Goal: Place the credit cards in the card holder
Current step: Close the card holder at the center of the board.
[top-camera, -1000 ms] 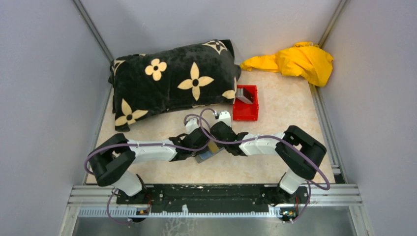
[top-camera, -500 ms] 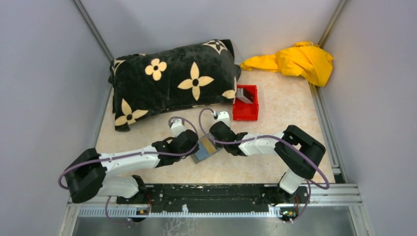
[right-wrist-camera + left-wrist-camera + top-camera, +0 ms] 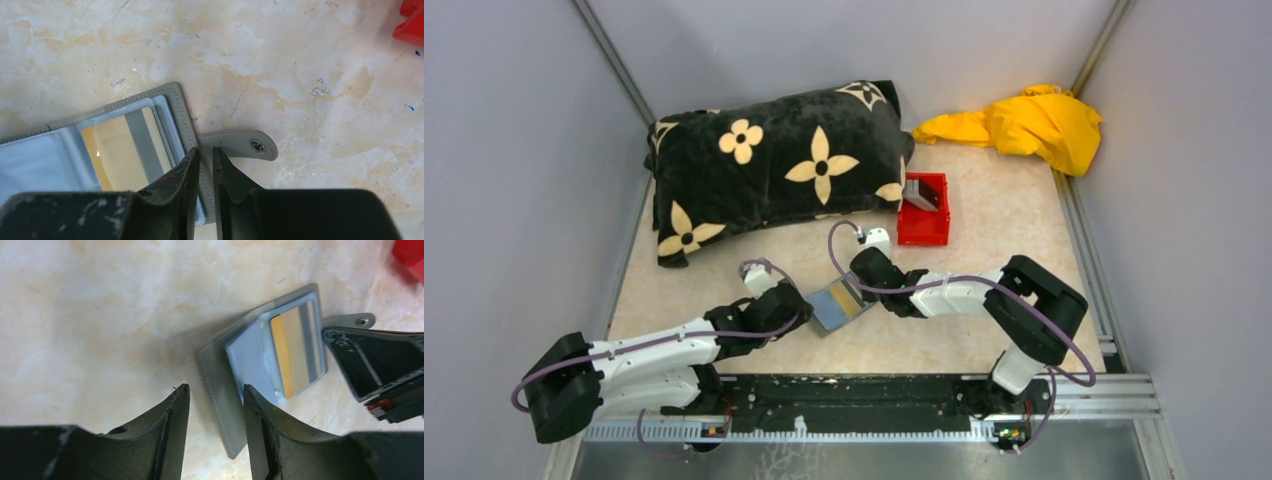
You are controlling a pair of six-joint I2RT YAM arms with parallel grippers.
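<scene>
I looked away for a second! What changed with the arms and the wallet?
The left gripper opened, let go of the card holder and pulled back toward its base. The right gripper stayed at the holder's strap edge. Holder, red bin and pillow stayed put.

Matt card holder (image 3: 176, 107), polished worktop (image 3: 300, 60)
Grey stitched leather-look cover, shiny clear plastic sleeves (image 3: 35, 162), metal snap stud (image 3: 258, 146); the worktop is smooth, marble-patterned.
</scene>
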